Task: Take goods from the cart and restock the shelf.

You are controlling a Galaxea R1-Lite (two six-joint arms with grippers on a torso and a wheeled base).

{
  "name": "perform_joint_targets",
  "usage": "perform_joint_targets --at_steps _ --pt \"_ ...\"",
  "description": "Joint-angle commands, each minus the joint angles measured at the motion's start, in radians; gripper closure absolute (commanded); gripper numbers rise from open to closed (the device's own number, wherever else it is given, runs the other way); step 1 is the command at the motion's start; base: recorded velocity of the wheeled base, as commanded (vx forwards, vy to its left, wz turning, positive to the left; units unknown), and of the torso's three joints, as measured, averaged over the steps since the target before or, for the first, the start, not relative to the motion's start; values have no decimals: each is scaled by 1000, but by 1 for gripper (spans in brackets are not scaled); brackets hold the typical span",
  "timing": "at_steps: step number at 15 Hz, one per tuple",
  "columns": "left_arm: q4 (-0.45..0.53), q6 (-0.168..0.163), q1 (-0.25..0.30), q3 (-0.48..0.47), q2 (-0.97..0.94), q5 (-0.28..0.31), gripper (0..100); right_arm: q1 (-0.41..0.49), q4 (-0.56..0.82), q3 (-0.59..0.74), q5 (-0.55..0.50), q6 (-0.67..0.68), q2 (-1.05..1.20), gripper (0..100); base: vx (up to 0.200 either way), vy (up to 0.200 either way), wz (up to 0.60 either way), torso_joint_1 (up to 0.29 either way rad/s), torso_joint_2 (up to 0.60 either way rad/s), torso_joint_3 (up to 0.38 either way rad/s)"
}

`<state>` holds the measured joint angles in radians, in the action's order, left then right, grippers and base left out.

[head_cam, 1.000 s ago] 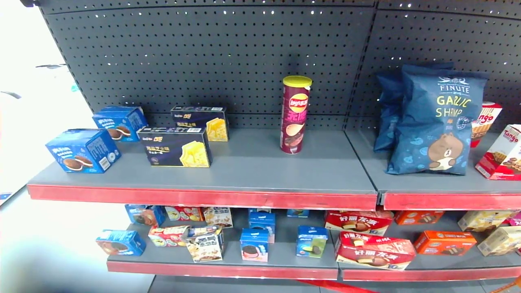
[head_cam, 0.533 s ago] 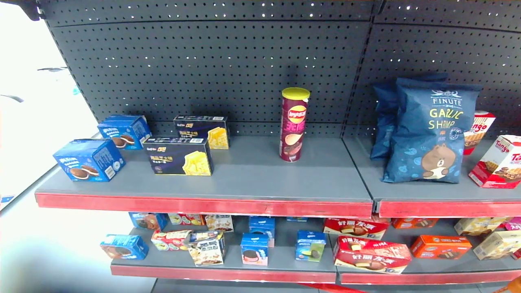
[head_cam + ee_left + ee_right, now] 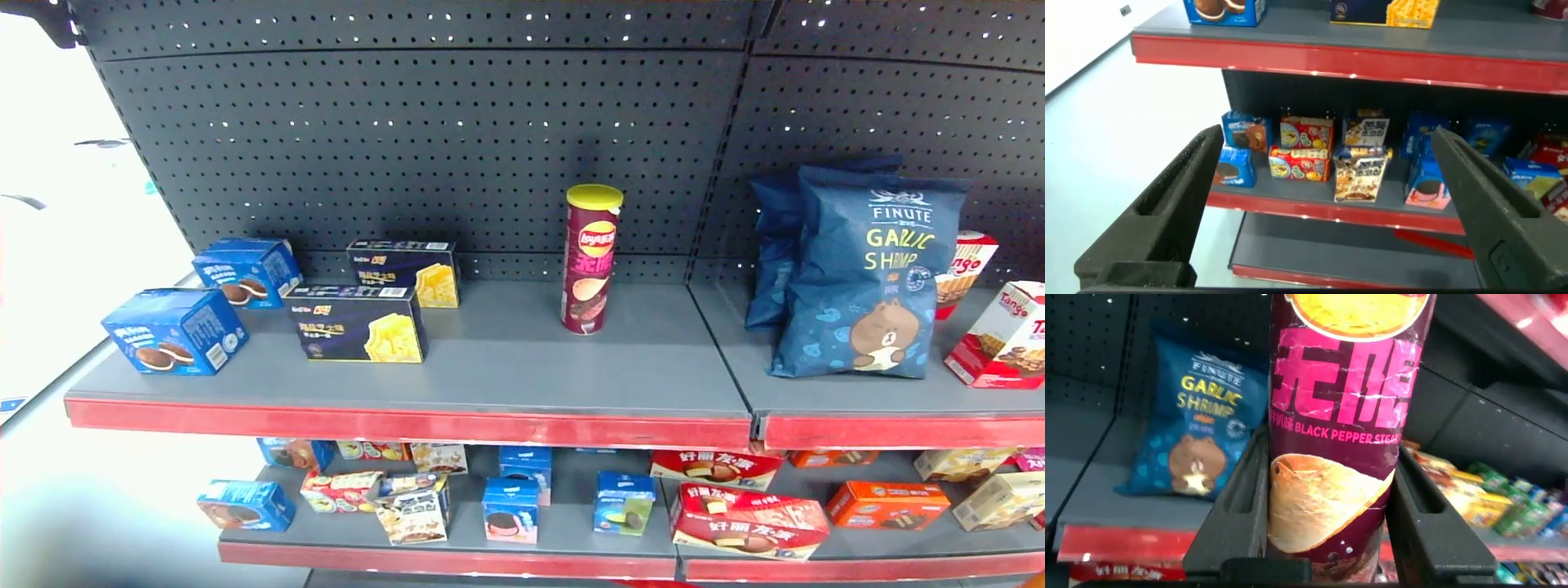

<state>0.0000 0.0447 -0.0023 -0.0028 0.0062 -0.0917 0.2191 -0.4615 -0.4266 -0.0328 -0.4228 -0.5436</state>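
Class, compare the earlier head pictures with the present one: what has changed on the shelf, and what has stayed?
Only the camera moved: the whole head view shifted, so all goods show lower in the picture. On the shelf the can, the blue boxes, the dark boxes and the blue bag kept their places.
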Motion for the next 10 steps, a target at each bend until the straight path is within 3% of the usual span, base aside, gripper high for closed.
perform_joint_targets --at_steps 1,2,4,7,10 --pt "0 0 -1 0 1 0 0 0 1 0 1 -1 -2 100 200 0 0 12 7 2" --pt "0 0 -1 0 1 0 0 0 1 0 2 -1 -4 100 200 0 0 17 12 -2" --pt "0 0 -1 0 1 0 0 0 3 0 4 -1 -4 100 0 0 0 0 0 0" --pt "0 0 -1 0 1 0 0 -1 3 3 4 -1 -4 100 0 0 -600 2 4 -4" --pt "0 0 -1 0 1 0 0 0 3 3 2 -1 -2 100 0 0 0 0 0 0"
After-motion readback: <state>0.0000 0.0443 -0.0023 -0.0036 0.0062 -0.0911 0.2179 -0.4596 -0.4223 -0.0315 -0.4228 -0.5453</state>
